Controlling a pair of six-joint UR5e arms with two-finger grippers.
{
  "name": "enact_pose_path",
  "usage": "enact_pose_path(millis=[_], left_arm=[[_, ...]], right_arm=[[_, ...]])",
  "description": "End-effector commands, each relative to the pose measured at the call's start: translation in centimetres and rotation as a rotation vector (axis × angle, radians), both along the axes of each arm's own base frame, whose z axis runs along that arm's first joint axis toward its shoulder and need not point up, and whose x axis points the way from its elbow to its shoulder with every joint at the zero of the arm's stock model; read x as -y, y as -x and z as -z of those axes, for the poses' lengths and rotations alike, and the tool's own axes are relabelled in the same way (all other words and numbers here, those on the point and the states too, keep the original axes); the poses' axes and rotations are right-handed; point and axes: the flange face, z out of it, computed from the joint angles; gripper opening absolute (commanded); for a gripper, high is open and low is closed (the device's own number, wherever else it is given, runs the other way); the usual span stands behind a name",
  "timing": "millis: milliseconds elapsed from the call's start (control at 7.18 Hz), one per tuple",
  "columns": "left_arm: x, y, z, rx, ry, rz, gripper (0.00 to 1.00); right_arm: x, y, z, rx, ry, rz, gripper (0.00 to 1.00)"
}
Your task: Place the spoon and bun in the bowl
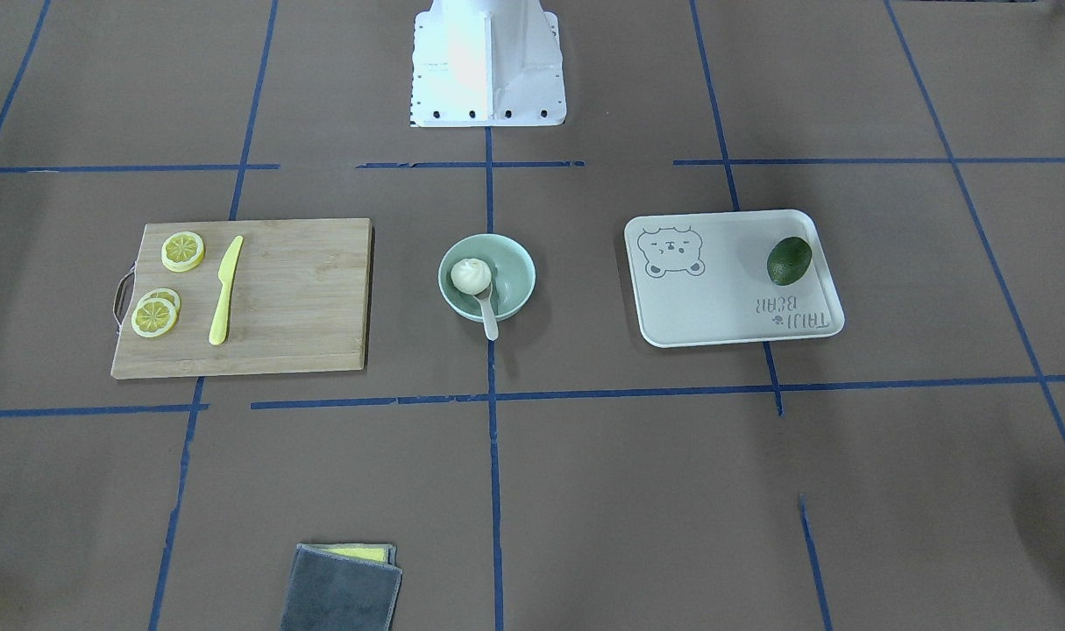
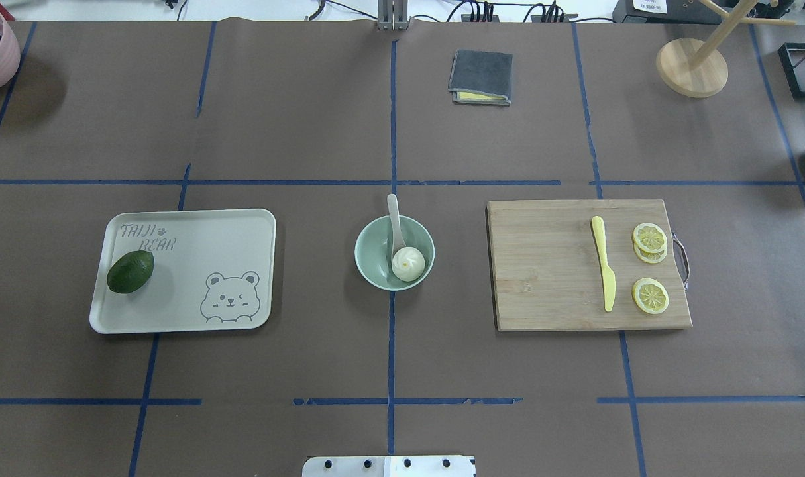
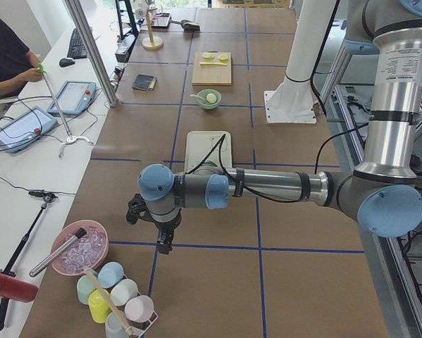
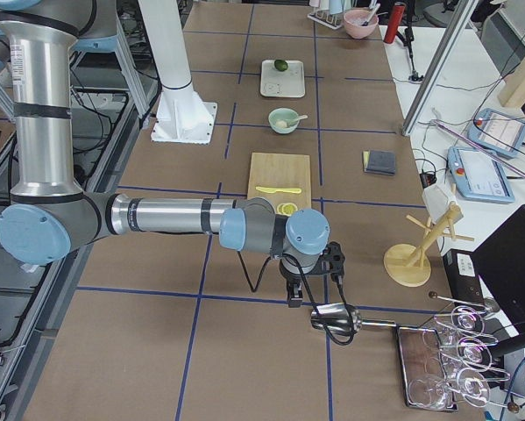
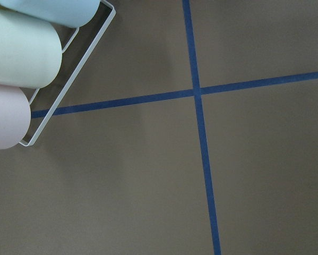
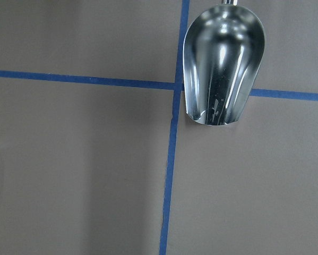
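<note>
The pale green bowl [image 1: 514,273] [image 2: 374,253] stands at the table's middle. The white bun [image 1: 469,276] [image 2: 407,263] lies inside it. The off-white spoon [image 1: 489,317] [image 2: 393,217] has its scoop in the bowl under the bun, and its handle sticks out over the rim, away from the robot. Neither gripper is near the bowl. My left gripper [image 3: 165,243] hangs over the table's left end and my right gripper [image 4: 294,296] over its right end. Both show only in the side views, and both are open.
A wooden cutting board [image 2: 548,265] with a yellow knife [image 2: 603,271] and lemon slices [image 2: 650,295] lies on my right. A white bear tray [image 2: 197,265] holds an avocado [image 2: 130,271] on my left. A metal scoop [image 6: 222,64] lies under my right wrist, a cup rack [image 5: 20,64] under my left.
</note>
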Motion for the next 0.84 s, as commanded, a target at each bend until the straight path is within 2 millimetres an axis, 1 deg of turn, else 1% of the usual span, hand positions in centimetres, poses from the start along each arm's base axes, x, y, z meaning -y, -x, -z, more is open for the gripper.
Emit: enact_pose_path(millis=[0, 279, 697], left_arm=[[-0.31, 0.02, -0.35, 0.0, 0.009, 0.005, 1.0], [-0.62, 0.01, -0.82, 0.0, 0.019, 0.006, 1.0], [-0.64, 0.01, -0.97, 0.0, 0.023, 0.006, 1.0]], right_arm=[[0.09, -0.2, 0.16, -0.001, -0.004, -0.005, 1.0], [0.27, -0.43, 0.38, -0.001, -0.008, -0.009, 1.0], [0.4, -0.6, 0.59, -0.003, -0.013, -0.012, 1.0]])
